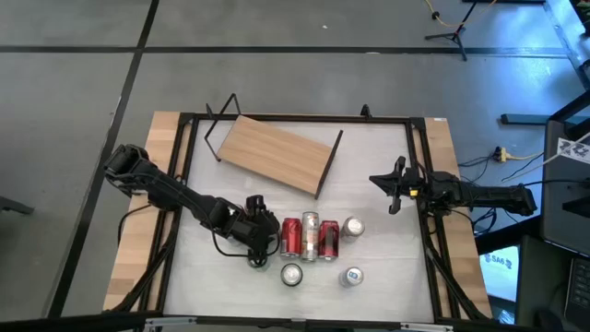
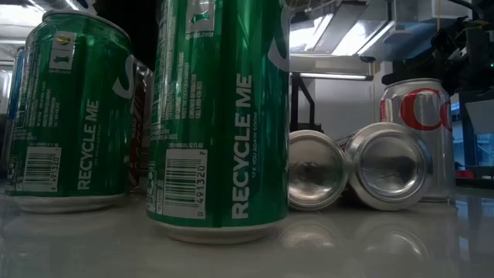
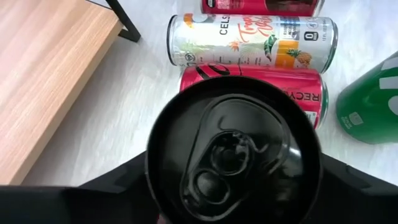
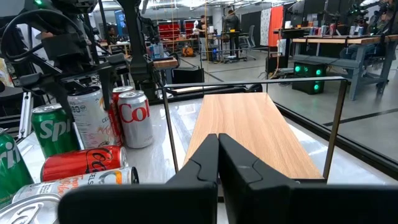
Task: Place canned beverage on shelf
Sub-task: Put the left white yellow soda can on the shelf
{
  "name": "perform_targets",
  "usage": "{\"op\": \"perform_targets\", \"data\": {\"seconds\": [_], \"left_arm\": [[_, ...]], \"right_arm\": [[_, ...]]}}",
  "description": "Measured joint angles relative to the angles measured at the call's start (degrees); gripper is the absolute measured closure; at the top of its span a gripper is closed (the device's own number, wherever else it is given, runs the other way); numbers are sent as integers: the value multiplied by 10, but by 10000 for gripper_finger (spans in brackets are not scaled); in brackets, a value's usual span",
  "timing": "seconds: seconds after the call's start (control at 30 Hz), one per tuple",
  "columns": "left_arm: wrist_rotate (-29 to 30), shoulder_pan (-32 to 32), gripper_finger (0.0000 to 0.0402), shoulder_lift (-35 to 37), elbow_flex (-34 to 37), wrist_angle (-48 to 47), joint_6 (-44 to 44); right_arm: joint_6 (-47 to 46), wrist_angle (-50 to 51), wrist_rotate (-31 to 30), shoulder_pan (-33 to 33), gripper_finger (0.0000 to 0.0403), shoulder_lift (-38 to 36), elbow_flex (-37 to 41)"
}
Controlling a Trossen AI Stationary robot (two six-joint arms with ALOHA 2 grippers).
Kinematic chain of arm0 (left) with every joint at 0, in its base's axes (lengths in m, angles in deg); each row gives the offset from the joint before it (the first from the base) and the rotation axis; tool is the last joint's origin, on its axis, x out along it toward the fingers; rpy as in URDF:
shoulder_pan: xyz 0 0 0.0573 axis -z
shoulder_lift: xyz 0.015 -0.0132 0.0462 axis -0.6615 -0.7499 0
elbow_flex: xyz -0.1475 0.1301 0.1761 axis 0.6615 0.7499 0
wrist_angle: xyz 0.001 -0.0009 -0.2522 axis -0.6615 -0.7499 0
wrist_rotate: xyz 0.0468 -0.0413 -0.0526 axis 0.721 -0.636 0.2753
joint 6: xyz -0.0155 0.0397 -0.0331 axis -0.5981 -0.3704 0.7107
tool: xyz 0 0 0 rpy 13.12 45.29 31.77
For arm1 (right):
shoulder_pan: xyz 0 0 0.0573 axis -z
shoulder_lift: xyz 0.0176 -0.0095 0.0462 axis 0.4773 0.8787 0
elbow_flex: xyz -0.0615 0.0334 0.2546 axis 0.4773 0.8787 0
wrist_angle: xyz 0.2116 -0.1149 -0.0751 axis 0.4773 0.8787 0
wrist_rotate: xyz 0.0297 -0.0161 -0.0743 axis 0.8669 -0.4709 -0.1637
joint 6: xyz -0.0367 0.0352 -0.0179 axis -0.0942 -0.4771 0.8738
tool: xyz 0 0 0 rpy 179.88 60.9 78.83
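Note:
My left gripper [image 1: 258,231] points down at the table's near middle, closing on an upright can with a black top [image 3: 233,149] that fills the left wrist view. The can is hidden under the gripper in the high view. The shelf [image 1: 277,152], a light-brown board on black wire supports, stands on the table beyond it and also shows in the left wrist view [image 3: 43,74]. My right gripper [image 1: 373,181] waits shut and empty at the table's right, level and facing the shelf [image 4: 249,130]. My left gripper comes at the black-topped can from above, one finger [image 3: 124,183] on each side of the can's wall just below its rim [image 3: 155,168]. The can stays upright, its top toward the wrist. Its lower part is hidden, so I cannot tell whether it stands on the table.
Right beside the black-topped can lie a red can [image 3: 255,84], a white can [image 3: 249,40] and a dark red can [image 3: 261,5], side by side. A silver can [image 1: 352,227] and two green cans [image 1: 291,274] [image 1: 351,276] stand upright nearby. A black frame [image 1: 295,117] rings the table.

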Motion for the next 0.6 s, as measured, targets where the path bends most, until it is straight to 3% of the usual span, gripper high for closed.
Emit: {"op": "perform_targets", "data": {"seconds": [0.17,0.37,0.6], "left_arm": [[1,0,170,0,0,6,0],[-1,-2,169,1,-11,5,-1],[1,-21,161,2,-71,-46,-4]], "right_arm": [[0,0,0,0,397,0,0],[0,0,0,0,397,0,0],[0,0,0,0,397,0,0]]}}
